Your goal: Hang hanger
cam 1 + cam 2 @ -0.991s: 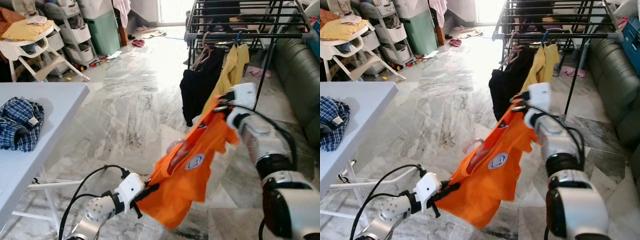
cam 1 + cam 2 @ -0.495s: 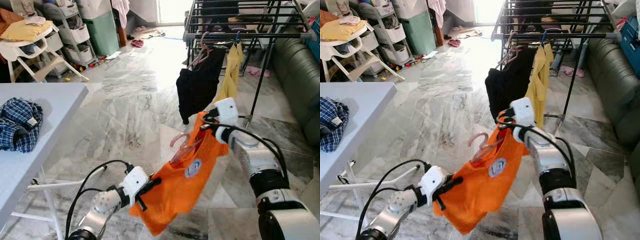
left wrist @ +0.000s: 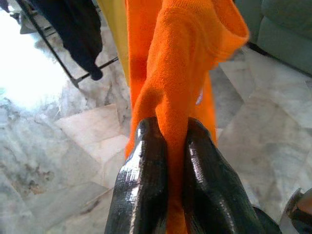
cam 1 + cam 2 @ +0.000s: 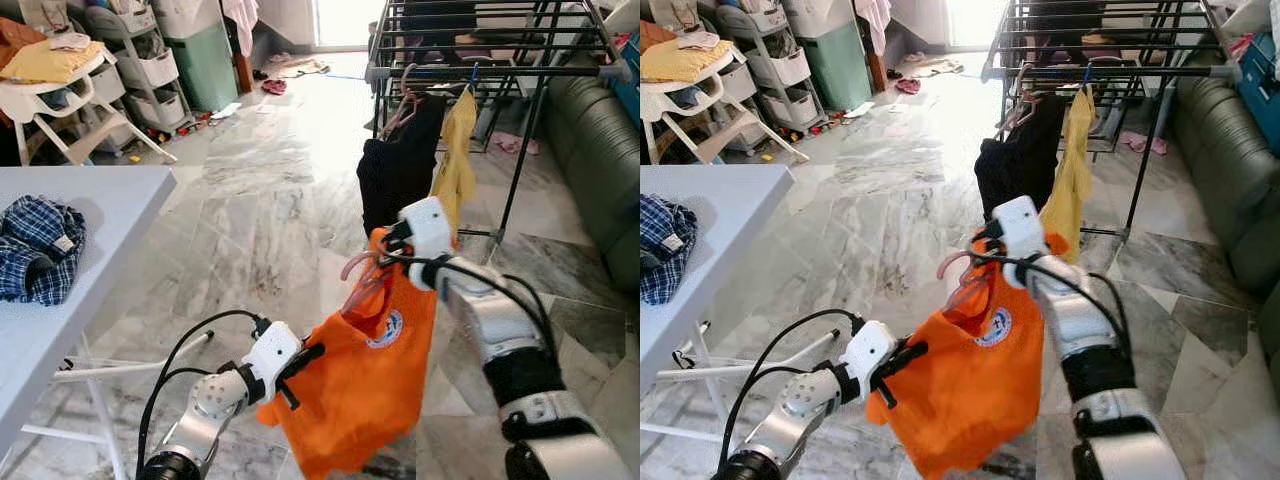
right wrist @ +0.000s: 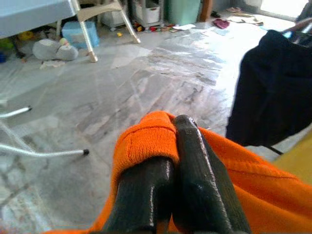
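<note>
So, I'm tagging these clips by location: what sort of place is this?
Most likely a lived-in home's living area: a laundry drying rack with clothes hung on it, a dark sofa beside it, and a child's high chair on a marble floor.

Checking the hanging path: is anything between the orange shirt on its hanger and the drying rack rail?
Yes. The black garment and yellow garment already hang on the black metal drying rack, directly beyond the orange shirt on its pink hanger.
</note>
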Available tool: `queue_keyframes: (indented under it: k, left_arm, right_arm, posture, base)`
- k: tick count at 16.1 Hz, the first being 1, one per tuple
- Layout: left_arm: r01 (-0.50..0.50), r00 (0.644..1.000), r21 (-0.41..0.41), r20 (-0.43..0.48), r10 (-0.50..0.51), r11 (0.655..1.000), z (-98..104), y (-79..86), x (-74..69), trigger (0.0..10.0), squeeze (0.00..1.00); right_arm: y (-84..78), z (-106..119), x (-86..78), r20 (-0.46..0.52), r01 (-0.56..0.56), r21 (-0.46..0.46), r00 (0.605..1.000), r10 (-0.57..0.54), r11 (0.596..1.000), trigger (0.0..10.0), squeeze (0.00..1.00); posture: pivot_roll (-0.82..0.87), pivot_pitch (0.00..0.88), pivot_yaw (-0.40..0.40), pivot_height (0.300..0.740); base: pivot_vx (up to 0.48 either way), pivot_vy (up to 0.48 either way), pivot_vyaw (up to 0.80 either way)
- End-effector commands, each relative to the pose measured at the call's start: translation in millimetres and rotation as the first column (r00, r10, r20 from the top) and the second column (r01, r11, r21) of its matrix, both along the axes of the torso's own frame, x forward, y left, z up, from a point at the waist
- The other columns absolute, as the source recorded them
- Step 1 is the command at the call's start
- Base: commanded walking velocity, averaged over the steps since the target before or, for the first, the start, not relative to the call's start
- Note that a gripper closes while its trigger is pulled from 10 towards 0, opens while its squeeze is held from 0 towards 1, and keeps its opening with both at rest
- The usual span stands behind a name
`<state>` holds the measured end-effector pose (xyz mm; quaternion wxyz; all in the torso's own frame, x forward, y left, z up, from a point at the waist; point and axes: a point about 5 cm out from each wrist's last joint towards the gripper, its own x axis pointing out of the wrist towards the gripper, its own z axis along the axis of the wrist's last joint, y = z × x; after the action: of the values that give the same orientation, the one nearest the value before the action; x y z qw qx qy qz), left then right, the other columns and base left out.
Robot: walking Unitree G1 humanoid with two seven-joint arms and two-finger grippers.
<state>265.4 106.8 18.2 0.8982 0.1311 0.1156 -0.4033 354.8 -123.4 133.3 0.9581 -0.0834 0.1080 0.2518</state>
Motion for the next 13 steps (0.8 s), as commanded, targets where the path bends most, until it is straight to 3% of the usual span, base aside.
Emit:
queue_keyframes:
  k: [1,7,8,13]
  left_arm:
    - [-0.016,1.000,0.025,0.025,0.015,1.000,5.7,2.2,5.8,0.0,0.00]
    - [-0.045,0.999,0.050,0.022,0.044,0.998,5.4,7.6,8.9,0.0,0.00]
    - [-0.027,0.999,0.031,0.026,0.026,0.999,7.0,3.6,8.0,0.0,0.00]
    - [0.039,0.999,-0.029,0.030,-0.038,0.999,9.9,-2.1,2.0,0.0,0.00]
  right_arm:
    - [11.2,0.0,-4.4,-0.002,-0.027,-0.027,1.000,0.027,0.999,0.0,0.00]
    - [42.1,-6.0,-21.0,-0.022,-0.069,-0.010,0.997,0.068,0.998,0.0,0.00]
    - [40.6,-9.2,-22.2,-0.029,-0.069,-0.036,0.997,0.068,0.997,10.0,1.00]
    - [11.2,-3.1,-15.7,0.058,-0.112,-0.242,0.990,0.129,0.964,10.0,1.00]
  posture:
    - [-0.12,0.000,0.085,0.740]
    - [-0.11,0.000,0.082,0.740]
    - [-0.11,0.000,0.082,0.740]
    - [-0.11,0.000,0.079,0.740]
  base:
    - [0.000,0.000,0.00]
    - [0.000,0.000,0.00]
    - [0.000,0.000,0.00]
    - [0.000,0.000,0.00]
